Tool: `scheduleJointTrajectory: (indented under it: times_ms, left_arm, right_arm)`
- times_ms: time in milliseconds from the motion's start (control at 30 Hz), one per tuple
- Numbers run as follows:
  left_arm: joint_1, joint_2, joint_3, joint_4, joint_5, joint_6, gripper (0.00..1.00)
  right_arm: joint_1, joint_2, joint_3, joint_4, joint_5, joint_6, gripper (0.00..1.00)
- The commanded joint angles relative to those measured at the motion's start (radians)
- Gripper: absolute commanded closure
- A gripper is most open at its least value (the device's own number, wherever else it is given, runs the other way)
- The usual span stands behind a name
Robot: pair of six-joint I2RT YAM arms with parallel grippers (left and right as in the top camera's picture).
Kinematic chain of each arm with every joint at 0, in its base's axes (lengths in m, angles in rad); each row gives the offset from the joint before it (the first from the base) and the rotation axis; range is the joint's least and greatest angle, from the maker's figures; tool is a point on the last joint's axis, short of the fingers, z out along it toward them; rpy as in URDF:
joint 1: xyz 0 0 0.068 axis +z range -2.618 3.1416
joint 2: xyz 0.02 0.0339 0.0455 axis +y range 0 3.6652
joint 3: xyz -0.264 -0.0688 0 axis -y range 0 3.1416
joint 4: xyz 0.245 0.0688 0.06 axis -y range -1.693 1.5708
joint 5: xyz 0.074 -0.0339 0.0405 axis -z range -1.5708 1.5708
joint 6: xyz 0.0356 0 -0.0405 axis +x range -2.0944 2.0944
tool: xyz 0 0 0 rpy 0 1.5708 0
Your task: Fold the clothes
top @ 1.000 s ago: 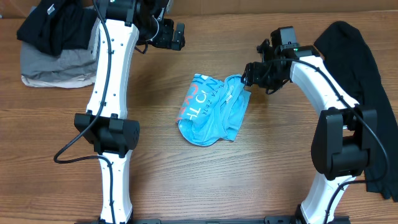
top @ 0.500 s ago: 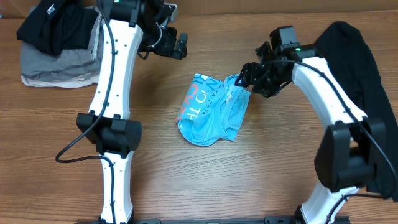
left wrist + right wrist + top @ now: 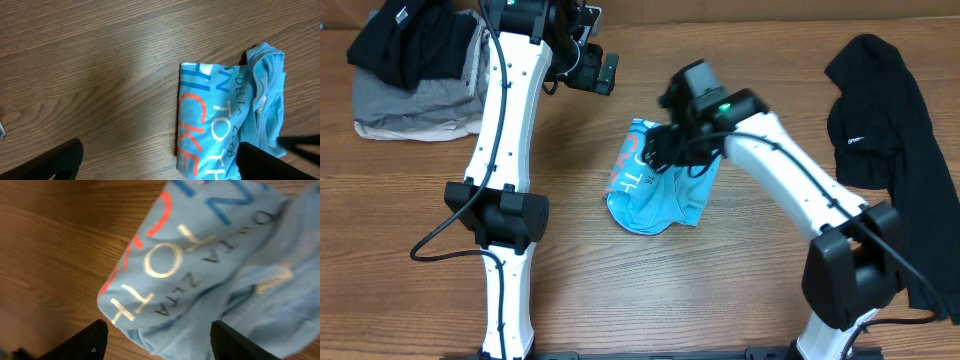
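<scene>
Shirt lies bunched on the table. Right gripper hovers over it, jaws spread, nothing pinched; left gripper spread wide. Advised: pinch one edge only, then draw flat.

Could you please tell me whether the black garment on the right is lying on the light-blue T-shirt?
No, the black garment lies far off to the right, with bare table between it and the light-blue T-shirt.

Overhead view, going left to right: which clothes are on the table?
black-and-grey clothes pile → light-blue T-shirt → black garment
</scene>
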Motion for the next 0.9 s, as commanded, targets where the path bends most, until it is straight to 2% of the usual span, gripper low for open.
scheduleJointTrajectory:
  times_ms: [0,267,433,867]
  left_arm:
    - [0.004,-0.008,0.007,0.005,-0.011,-0.018,0.0]
    - [0.004,-0.008,0.007,0.008,-0.011,-0.017,0.0]
    - [0.004,-0.008,0.007,0.008,-0.011,-0.017,0.0]
    - [0.004,-0.008,0.007,0.008,-0.011,-0.018,0.0]
  right_arm:
    - [0.051,0.02,-0.003,0.019,0.154,0.0,0.31]
    - [0.062,0.101,-0.003,-0.01,0.292,0.076,0.34]
    - [0.029,0.1,-0.003,-0.015,0.289,0.138,0.34]
    - [0.009,0.1,-0.003,-0.02,0.262,0.137,0.34]
